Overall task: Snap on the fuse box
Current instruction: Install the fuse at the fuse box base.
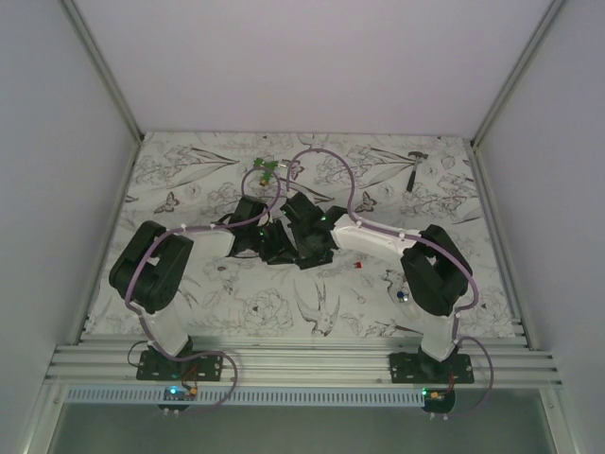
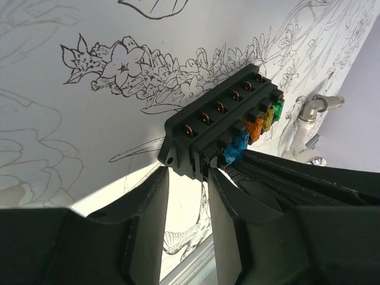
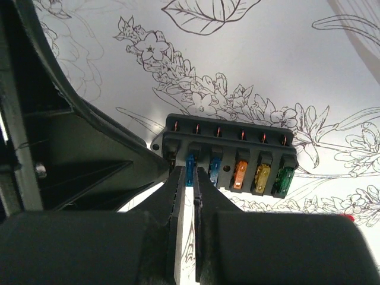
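Note:
The fuse box (image 2: pixel 225 119) is a black block with a row of copper terminals, held a little above the flowered table sheet. My left gripper (image 2: pixel 187 172) is shut on its near end, one finger on each side. In the right wrist view the fuse box (image 3: pixel 228 142) shows several coloured fuses in its slots. My right gripper (image 3: pixel 190 175) is shut on the leftmost blue fuse (image 3: pixel 190 167), which sits partly in its slot. In the top view both grippers (image 1: pixel 284 238) meet at the table's middle and hide the box.
A small green piece (image 1: pixel 266 170) lies at the back centre and a hammer-like tool (image 1: pixel 416 168) at the back right. A tiny red piece (image 1: pixel 359 266) and a blue one (image 1: pixel 401 295) lie near the right arm. White walls close in the table.

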Action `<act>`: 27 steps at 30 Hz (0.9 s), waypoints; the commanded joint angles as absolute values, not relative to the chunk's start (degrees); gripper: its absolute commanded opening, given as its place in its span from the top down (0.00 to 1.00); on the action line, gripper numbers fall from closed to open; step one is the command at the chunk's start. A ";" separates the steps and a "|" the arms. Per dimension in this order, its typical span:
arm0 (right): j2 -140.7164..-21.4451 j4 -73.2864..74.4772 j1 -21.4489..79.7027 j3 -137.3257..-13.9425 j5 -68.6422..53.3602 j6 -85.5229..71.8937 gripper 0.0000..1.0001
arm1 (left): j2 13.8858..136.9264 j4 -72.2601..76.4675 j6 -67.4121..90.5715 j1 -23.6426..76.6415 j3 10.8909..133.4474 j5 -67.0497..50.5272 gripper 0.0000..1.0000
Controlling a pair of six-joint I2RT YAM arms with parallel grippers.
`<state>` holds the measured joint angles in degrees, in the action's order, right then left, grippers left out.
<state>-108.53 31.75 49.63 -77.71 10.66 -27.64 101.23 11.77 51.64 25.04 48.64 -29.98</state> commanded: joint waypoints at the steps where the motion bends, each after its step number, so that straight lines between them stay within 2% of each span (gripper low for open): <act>1: -108.24 32.26 50.15 -80.46 12.62 -27.42 0.92 | 102.76 9.96 52.15 25.40 48.96 -29.08 0.65; 6: -107.50 32.11 50.63 -80.64 13.86 -28.04 0.99 | 103.30 10.02 53.26 25.42 48.86 -28.57 0.67; 27: -107.49 30.14 50.46 -77.95 13.83 -29.55 1.00 | 103.69 10.02 53.51 25.44 48.69 -28.73 0.69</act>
<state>-108.53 32.32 50.22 -78.28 12.97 -27.90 102.41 12.43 54.06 25.12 48.86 -29.93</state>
